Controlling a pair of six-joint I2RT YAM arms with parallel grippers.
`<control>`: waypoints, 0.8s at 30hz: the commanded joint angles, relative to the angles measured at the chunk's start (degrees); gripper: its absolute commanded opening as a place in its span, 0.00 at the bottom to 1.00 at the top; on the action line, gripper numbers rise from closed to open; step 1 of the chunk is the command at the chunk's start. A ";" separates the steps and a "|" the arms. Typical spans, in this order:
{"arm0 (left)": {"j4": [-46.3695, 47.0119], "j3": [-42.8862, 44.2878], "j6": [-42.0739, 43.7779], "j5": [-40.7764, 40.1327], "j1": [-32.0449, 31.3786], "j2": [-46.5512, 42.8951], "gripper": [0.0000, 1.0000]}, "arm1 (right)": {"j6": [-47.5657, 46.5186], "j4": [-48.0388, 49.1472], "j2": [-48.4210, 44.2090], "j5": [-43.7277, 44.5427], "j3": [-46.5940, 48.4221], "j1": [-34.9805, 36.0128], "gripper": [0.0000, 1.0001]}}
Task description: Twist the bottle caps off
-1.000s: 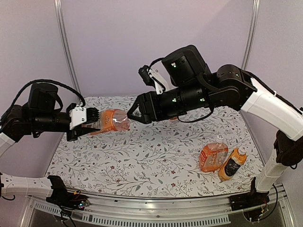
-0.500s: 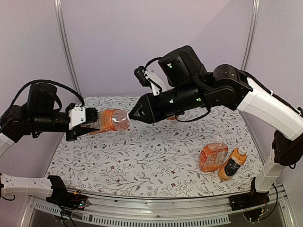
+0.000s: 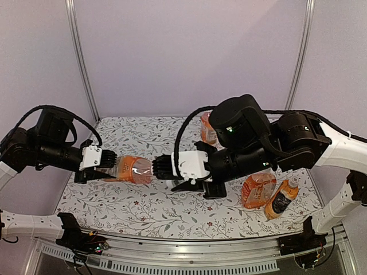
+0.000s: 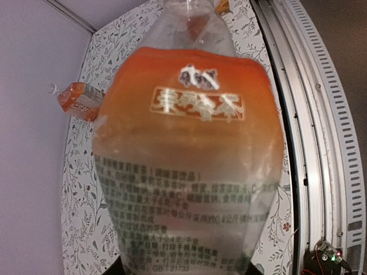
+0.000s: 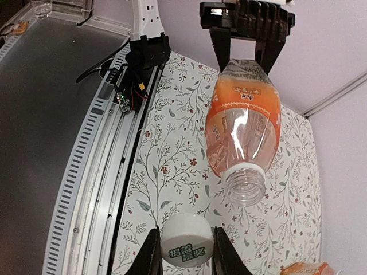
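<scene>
My left gripper (image 3: 109,170) is shut on the base of a clear bottle with an orange label (image 3: 133,169) and holds it level above the table. The bottle fills the left wrist view (image 4: 189,154). Its threaded neck (image 5: 245,186) is open and bare. My right gripper (image 3: 159,168) is shut on a white cap (image 5: 184,246), held just off the neck and apart from it. Two capped bottles lie at the front right: a plain one (image 3: 258,189) and a dark-labelled one (image 3: 281,199). A third bottle (image 3: 207,130) lies at the back; its white cap (image 4: 53,89) is on.
The floral tablecloth (image 3: 172,206) covers the table. A metal rail (image 3: 189,252) runs along the near edge and also shows in the right wrist view (image 5: 97,172). The purple back wall (image 3: 189,51) stands close behind.
Both arms have dropped lower and nearer. The right gripper, which was at the bottle's neck, now holds the cap free of it. The back bottle is uncovered.
</scene>
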 commanded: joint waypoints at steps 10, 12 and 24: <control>20.32 -5.76 -20.43 -9.07 8.43 -6.85 0.21 | 12.84 2.22 4.52 16.63 -9.66 -6.75 0.00; 20.23 -6.11 -24.05 -7.09 10.14 -7.96 0.21 | 17.25 1.73 7.98 15.36 -11.53 -6.89 0.00; 18.20 -8.01 -24.65 1.74 12.66 -11.12 0.23 | 30.86 1.89 30.73 9.26 -9.53 -6.57 0.02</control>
